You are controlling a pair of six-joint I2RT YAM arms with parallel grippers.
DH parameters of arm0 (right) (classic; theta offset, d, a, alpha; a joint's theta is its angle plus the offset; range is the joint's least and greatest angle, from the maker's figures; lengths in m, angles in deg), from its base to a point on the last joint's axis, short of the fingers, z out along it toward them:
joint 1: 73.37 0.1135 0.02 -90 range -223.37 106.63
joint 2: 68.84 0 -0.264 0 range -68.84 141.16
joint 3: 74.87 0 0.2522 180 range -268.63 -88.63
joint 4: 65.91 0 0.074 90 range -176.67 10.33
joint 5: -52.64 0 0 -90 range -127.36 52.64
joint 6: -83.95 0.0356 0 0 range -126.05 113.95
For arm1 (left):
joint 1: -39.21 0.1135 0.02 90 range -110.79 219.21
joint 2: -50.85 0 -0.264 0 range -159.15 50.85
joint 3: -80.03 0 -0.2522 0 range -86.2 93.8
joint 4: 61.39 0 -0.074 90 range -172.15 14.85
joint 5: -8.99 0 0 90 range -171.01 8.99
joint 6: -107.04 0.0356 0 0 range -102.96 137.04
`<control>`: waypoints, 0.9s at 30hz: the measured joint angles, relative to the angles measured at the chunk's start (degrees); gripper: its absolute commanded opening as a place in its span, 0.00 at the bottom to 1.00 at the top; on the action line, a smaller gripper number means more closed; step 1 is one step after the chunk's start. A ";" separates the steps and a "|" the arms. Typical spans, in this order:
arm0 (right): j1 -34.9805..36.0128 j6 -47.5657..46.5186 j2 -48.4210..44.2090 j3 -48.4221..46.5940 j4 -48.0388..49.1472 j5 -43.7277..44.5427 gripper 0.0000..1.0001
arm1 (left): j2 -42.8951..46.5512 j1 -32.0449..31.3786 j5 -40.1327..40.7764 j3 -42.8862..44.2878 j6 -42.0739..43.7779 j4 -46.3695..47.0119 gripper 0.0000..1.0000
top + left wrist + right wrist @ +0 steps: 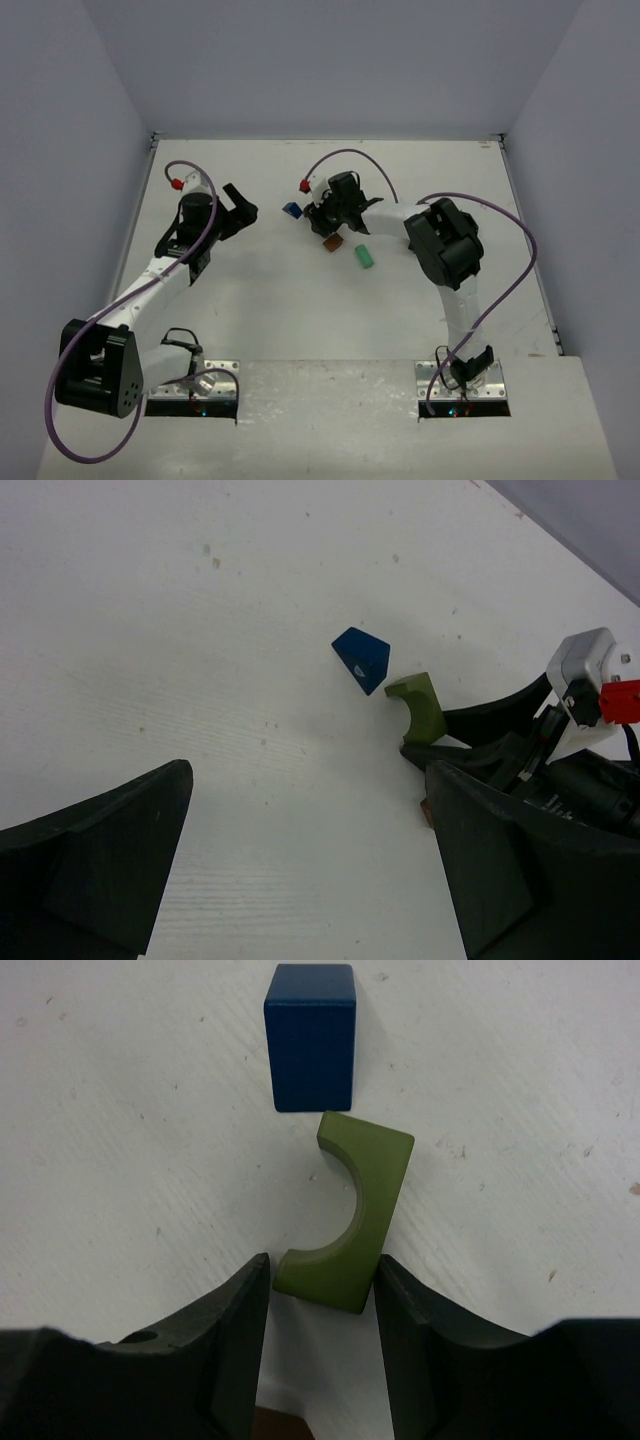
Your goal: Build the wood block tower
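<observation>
Pinching near end of olive block (375, 1180) between right gripper (322, 1270) fingers, lying flat on table (120, 1140) just beside blue block (310, 1050), holding left gripper (308, 780) fingers wide apart, gripping nothing.

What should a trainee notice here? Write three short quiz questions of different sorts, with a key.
1. True or false: the blue block is stacked on top of the olive arch block.
2. What sits between the fingers of the right end effector? A) the blue block B) one end of the olive arch block C) nothing
3. Fill in: the left end effector is wide ____ and holds nothing.

Key: 1 false, both lie flat on the table; 2 B; 3 open.
</observation>
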 measured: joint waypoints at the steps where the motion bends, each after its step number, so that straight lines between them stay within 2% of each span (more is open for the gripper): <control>1: -0.02 -0.06 0.14 -0.08 0.35 0.03 0.33 | -0.25 0.00 -0.46 0.04 0.07 0.02 1.00; 6: -0.02 -0.41 0.22 0.83 2.68 0.01 0.22 | -1.57 0.00 -2.64 0.91 0.25 0.68 1.00; 11: -0.02 -1.03 -1.09 4.13 6.32 -0.53 0.20 | -4.79 0.00 -7.42 2.24 0.90 2.28 1.00; 16: -0.08 -0.91 -10.17 14.01 8.36 -6.58 0.19 | -8.55 -0.16 -17.92 2.35 1.83 6.19 1.00; 20: -0.08 1.24 -20.90 21.82 12.41 -11.42 0.19 | -10.01 -1.00 -26.06 2.34 2.01 9.98 1.00; 23: -0.08 3.65 -26.72 24.96 16.20 -15.27 0.20 | -10.26 -2.38 -31.09 2.33 1.99 13.51 1.00; 27: -0.08 6.45 -29.90 26.58 19.71 -19.52 0.19 | -10.30 -4.27 -35.03 2.28 1.73 17.18 1.00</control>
